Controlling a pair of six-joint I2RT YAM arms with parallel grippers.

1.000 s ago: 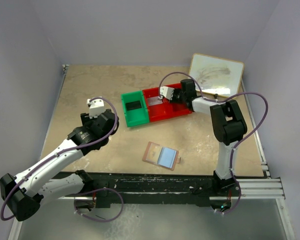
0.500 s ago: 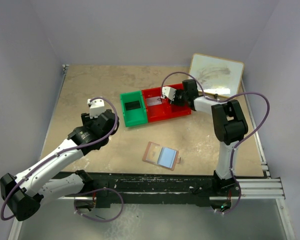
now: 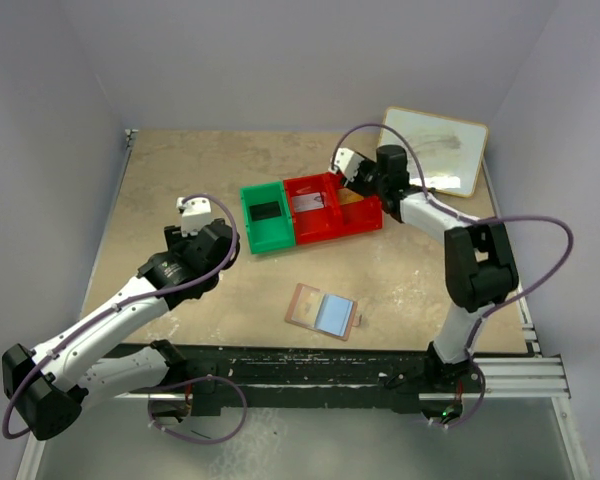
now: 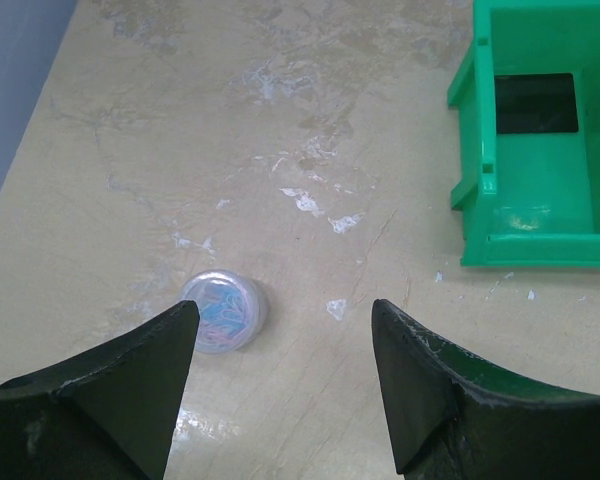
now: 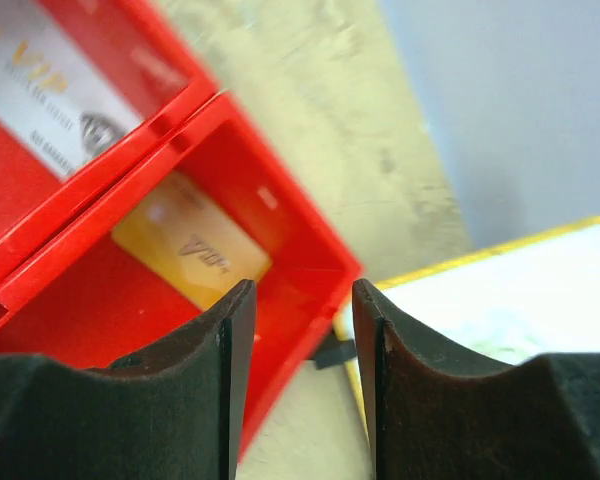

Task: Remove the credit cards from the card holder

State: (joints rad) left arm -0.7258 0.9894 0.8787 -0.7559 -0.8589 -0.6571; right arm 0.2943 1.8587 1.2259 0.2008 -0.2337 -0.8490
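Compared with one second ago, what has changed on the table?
The right end effector shifted slightly, still over the red bin, open and empty. The left end effector, the card holder and the green bin stayed put.

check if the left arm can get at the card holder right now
Probably yes. The card holder lies open on bare table, the left gripper is open and empty, and the right gripper is away over the red bin, clear of that path.
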